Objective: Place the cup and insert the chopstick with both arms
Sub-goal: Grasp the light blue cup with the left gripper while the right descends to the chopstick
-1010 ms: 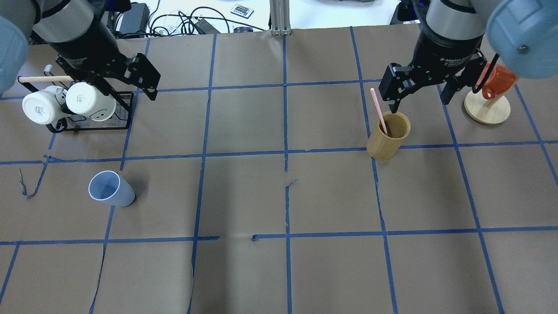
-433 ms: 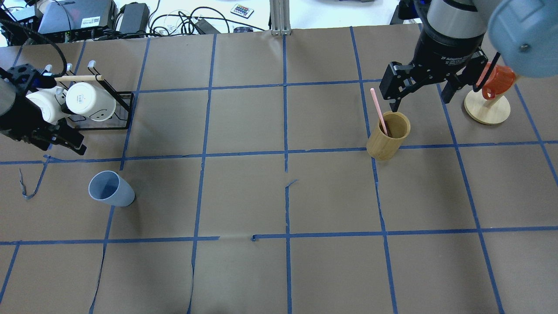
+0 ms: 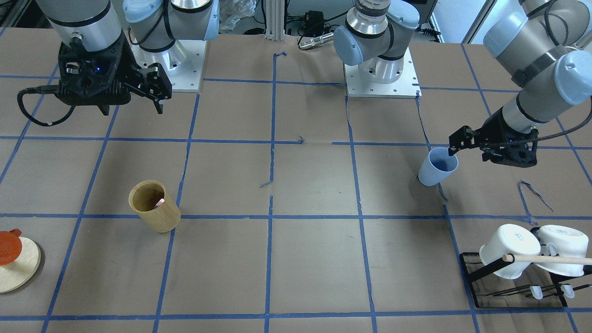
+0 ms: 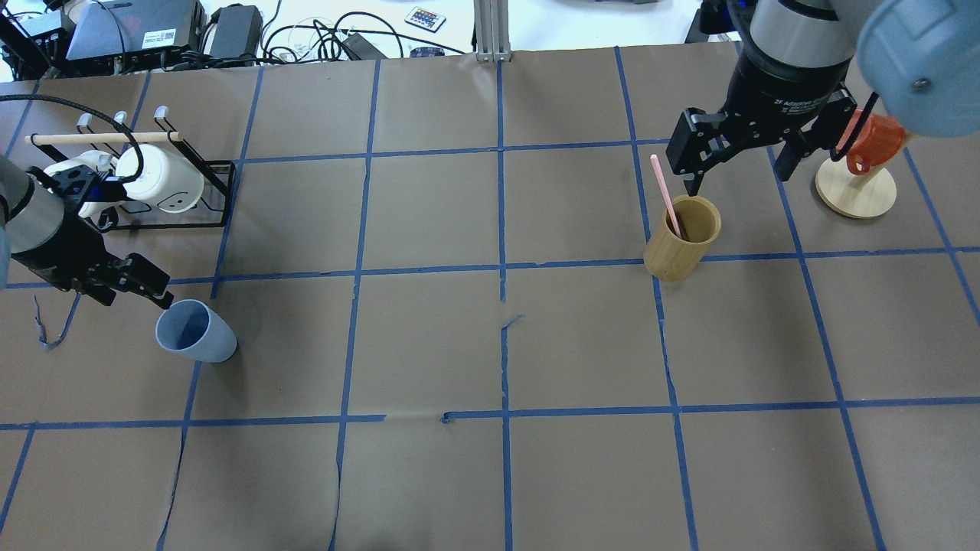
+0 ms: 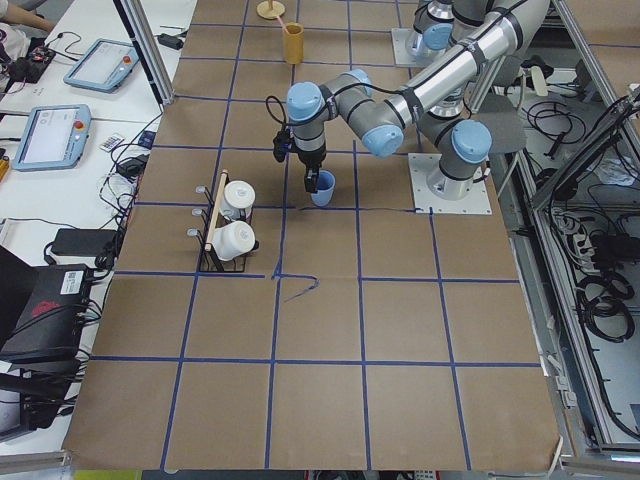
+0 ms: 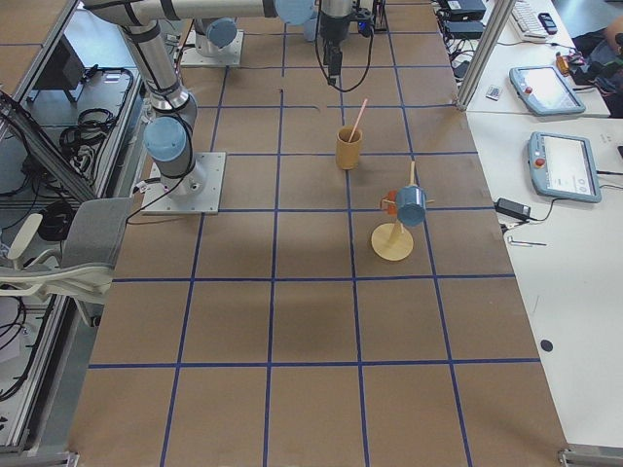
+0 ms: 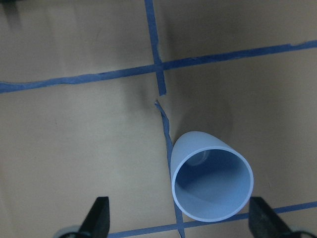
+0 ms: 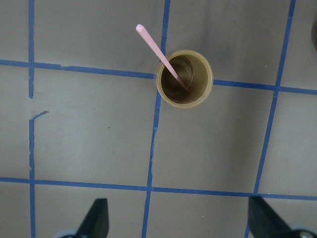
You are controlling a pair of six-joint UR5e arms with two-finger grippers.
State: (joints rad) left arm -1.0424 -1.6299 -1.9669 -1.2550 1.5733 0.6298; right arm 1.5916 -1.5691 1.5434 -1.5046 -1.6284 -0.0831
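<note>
Left gripper [image 4: 134,295], released, hangs just beside the upright pale-blue plastic cup [image 4: 195,333]; right gripper [image 4: 739,182], also released, sits well apart.

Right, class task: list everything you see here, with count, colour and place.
Brown paper-covered table: one, blue tape grid.
Light blue plastic cup: one, upright, robot's left side.
Tan cylindrical wooden holder: one, robot's right side.
Pink chopstick: one, leaning inside holder.
White ceramic mugs: two, on rack.
Black wire rack: one, far left.
Round wooden stand: one, far right.
Orange mug: one, hanging on stand.
Blue mug: one, same stand.
Left gripper: black, fingers open, close to cup.
Right gripper: black, fingers open, above table near holder.
</note>
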